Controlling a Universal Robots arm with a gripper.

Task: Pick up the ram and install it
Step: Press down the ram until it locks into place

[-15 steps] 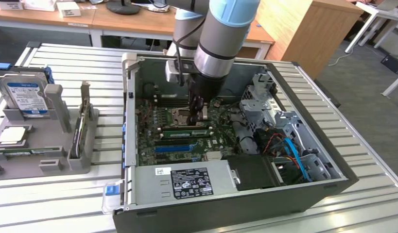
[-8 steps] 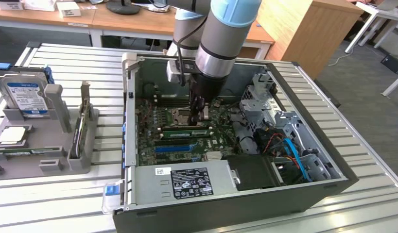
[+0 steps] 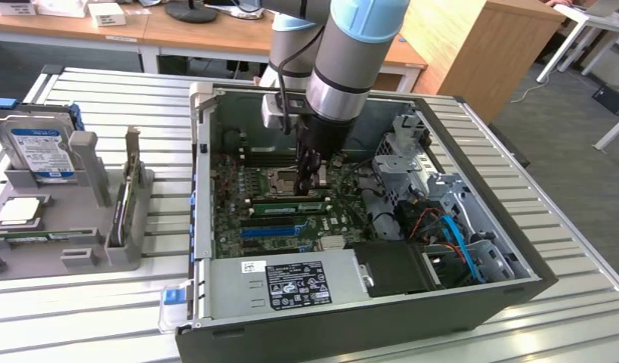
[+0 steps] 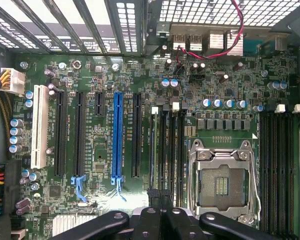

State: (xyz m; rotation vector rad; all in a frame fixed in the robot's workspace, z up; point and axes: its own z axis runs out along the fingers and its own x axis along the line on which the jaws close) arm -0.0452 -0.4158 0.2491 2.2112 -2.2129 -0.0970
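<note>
The ram (image 3: 287, 206) is a long green stick with a pale label. It lies along the black memory slots (image 4: 172, 150) of the motherboard inside the open computer case (image 3: 203, 189). In the wrist view the ram (image 4: 152, 150) shows edge-on as a thin line ending at a white clip. My gripper (image 3: 311, 184) reaches down into the case just behind the ram's middle, beside the CPU socket (image 4: 222, 185). The gripper (image 4: 160, 196) is shut, its black tips close together over the near end of the slots, with nothing seen between them.
A bright blue slot strip (image 4: 117, 135) runs beside the memory slots. The power supply (image 3: 309, 276) fills the case's near side, and a metal drive cage (image 3: 410, 155) with cables stands at the exterior view's right. A grey fixture (image 3: 88, 227) with a hard drive (image 3: 37, 147) stands left of the case.
</note>
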